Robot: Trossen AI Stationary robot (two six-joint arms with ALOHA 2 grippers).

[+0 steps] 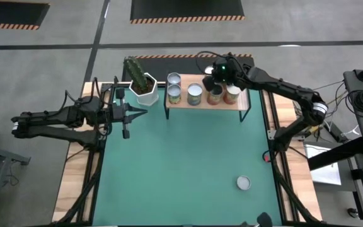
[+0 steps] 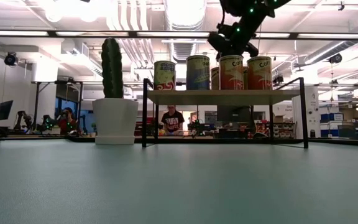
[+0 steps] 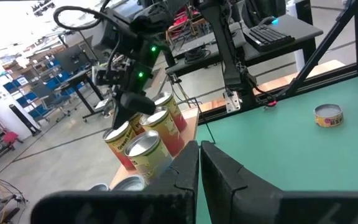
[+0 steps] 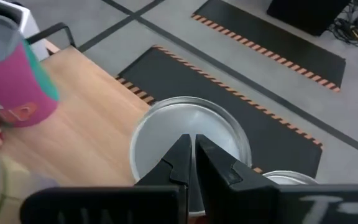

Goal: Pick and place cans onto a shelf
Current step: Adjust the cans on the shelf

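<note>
One can (image 1: 243, 183) lies alone near the table's right front, the rest on the shelf (image 1: 207, 101); rigid, light, slick-sided (grip mid-body). Both grippers shut, empty: right gripper (image 1: 217, 71) above the shelf, left gripper (image 1: 145, 113) beside the pot.

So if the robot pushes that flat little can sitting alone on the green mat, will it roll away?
Probably not. The flat can rests on its end, shiny top up, so it would likely slide. It looks short and wide, so it's unlikely to tip. Laid on its side, it could roll.

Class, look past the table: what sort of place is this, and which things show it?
Probably a robotics lab or workshop: a striped-edged black floor mat, blue storage bins on racks, and a seated person at a workbench.
</note>
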